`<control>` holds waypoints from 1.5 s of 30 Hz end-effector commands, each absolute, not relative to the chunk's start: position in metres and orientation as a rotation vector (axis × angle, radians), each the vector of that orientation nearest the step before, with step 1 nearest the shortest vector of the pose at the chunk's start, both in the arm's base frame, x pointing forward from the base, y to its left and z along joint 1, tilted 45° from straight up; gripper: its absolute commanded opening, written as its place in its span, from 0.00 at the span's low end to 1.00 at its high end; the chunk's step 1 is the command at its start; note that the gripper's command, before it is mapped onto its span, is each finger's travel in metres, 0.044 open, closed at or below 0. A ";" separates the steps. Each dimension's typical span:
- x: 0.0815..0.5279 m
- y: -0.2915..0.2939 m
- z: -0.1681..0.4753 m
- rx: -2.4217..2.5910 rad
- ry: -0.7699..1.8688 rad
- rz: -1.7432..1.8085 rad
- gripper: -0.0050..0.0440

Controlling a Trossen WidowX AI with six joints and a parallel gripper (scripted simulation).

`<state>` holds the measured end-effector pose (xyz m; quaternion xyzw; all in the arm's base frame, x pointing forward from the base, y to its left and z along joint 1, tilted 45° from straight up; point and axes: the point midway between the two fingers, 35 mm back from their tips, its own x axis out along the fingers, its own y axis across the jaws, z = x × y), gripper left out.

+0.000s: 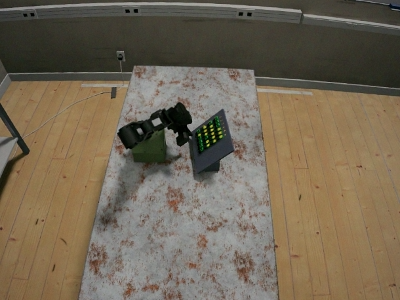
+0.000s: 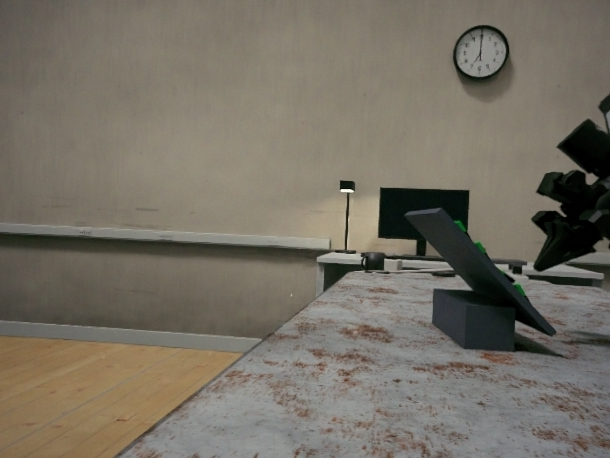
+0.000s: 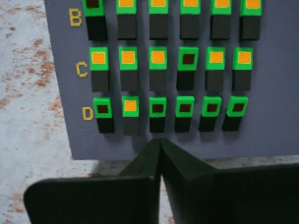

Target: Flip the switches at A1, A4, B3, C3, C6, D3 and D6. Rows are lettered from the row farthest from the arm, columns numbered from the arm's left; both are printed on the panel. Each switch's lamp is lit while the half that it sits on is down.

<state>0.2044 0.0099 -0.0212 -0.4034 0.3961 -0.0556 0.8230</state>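
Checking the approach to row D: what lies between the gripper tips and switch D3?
In the wrist view only a bare strip of panel separates the shut gripper from D3; nothing else lies there.

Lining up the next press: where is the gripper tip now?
Wrist view: the shut gripper hovers just below row D, under switch D3, near the panel's bottom edge.

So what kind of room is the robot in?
Probably an office or a lab workroom. A round white wall clock hangs on the plain wall, a black computer monitor and a small desk lamp stand on a desk behind, and the floor is of light wooden planks.
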 end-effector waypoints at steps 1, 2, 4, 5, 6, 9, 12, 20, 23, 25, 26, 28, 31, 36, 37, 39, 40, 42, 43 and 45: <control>0.217 0.011 -0.024 -0.846 0.821 -0.117 0.00; 0.219 0.011 -0.024 -0.842 0.817 -0.118 0.00; 0.219 0.011 -0.024 -0.842 0.817 -0.118 0.00; 0.224 0.012 -0.023 -0.826 0.795 -0.122 0.00; 0.225 0.011 -0.024 -0.826 0.795 -0.123 0.00; 0.226 0.010 -0.024 -0.827 0.796 -0.123 0.00; 0.226 0.010 -0.024 -0.827 0.796 -0.123 0.00; 0.234 0.007 -0.029 -0.825 0.790 -0.125 0.00; 0.234 0.007 -0.029 -0.826 0.791 -0.125 0.00; 0.236 0.007 -0.030 -0.825 0.790 -0.125 0.00; 0.237 0.007 -0.030 -0.824 0.789 -0.125 0.00; 0.239 0.006 -0.032 -0.824 0.790 -0.125 0.00; 0.242 0.004 -0.034 -0.824 0.790 -0.125 0.00; 0.245 0.002 -0.038 -0.825 0.790 -0.125 0.00; 0.245 0.002 -0.038 -0.825 0.790 -0.125 0.00; 0.243 0.001 -0.038 -0.828 0.796 -0.123 0.00; 0.243 0.001 -0.038 -0.828 0.796 -0.123 0.00; 0.243 0.001 -0.038 -0.829 0.795 -0.123 0.00; 0.243 0.001 -0.038 -0.829 0.794 -0.124 0.00; 0.244 0.002 -0.037 -0.825 0.790 -0.125 0.00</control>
